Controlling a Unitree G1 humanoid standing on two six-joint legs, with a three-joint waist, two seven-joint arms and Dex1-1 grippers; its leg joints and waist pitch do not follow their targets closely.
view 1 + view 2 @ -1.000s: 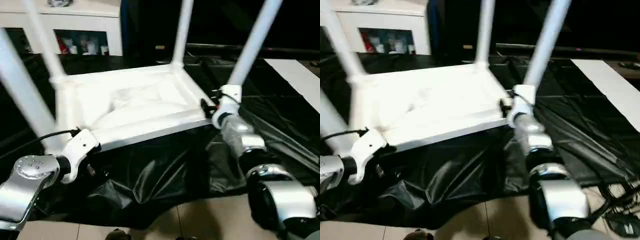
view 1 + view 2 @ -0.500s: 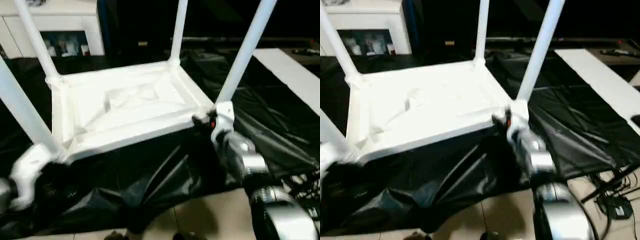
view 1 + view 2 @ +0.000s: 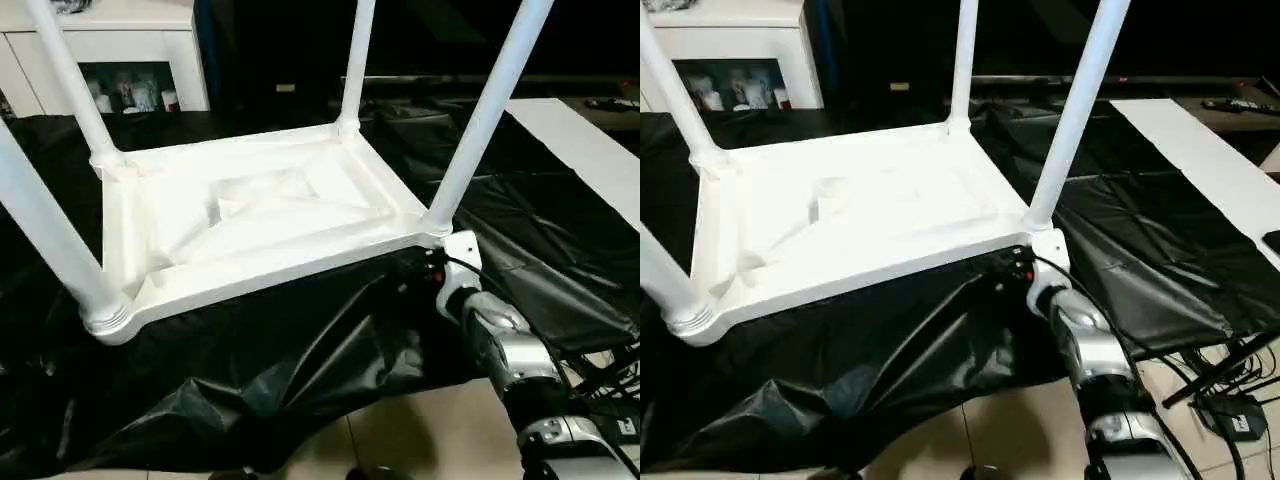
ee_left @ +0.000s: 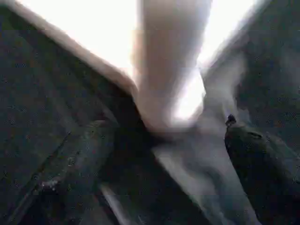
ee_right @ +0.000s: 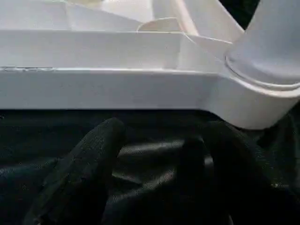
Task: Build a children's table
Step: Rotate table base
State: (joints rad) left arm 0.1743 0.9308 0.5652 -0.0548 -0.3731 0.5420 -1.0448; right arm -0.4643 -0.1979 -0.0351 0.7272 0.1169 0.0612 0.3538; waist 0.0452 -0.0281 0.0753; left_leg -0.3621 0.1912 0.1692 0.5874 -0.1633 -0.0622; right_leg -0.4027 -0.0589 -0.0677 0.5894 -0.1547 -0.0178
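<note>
My left hand has pulled back from the corner it was at a moment ago, and my right hand has moved down just under its own.

From my head, the table [image 3: 250,215] lies upside down on the black sheet [image 3: 280,370], its four legs [image 3: 487,110] sticking up. My right hand [image 3: 432,272] sits low, just under the near right corner, touching nothing that I can see.

From my other eye it looks the same. The right hand [image 3: 1016,270] is tucked below the corner, and the leg [image 3: 1075,110] stands right above it.

From my left wrist, a leg [image 4: 168,61] rises just ahead of my left hand [image 4: 164,154]. My fingers [image 4: 79,154] are spread wide, with nothing between them.

From my right wrist, the table edge [image 5: 108,84] runs across just past my fingers [image 5: 86,164], which are open and empty too. The corner socket [image 5: 262,93] is close by.

I think the trouble would come if I lift my right hand straight up. It could bump the corner and tip the table, or knock a leg loose. The sheet is slippery, so the table could also slide.
</note>
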